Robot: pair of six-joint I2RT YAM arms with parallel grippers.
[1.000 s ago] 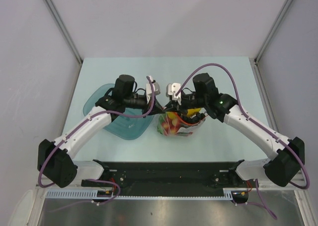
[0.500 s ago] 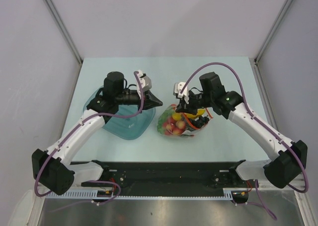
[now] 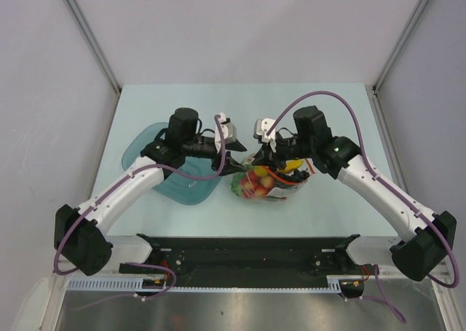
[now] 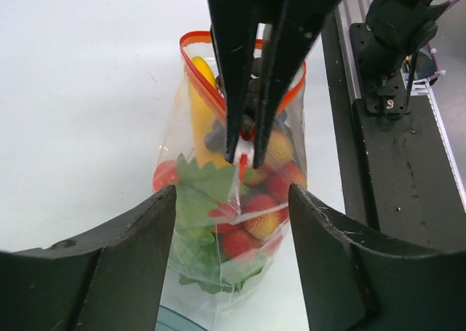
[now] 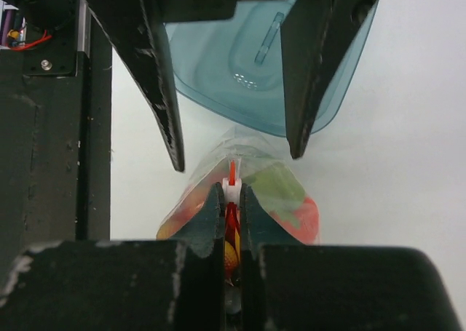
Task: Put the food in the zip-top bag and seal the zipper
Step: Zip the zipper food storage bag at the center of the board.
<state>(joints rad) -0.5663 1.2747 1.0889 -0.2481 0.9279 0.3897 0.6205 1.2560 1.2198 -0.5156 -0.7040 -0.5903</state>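
The zip-top bag [image 3: 266, 186] lies on the table with the food inside: red berries [image 4: 251, 209], a green leaf [image 4: 191, 200] and a yellow banana [image 4: 199, 104]. Its red-orange zipper [image 4: 191, 57] runs around the mouth. My right gripper [image 5: 231, 193] is shut on the zipper at its white slider [image 4: 245, 151]. In the top view the right gripper [image 3: 255, 158] is at the bag's left end. My left gripper [image 4: 231, 194] is open, one finger either side of the bag without touching it, facing the right gripper [image 4: 246, 155].
A translucent teal bowl [image 3: 173, 177] sits left of the bag, under my left arm, and shows behind the left fingers [image 5: 164, 113] in the right wrist view. The black base rail [image 3: 247, 251] runs along the near table edge.
My left gripper went from shut to open, drew back to the left and then came back to the bag's end. The right gripper stayed shut on the zipper and shifted slightly right.
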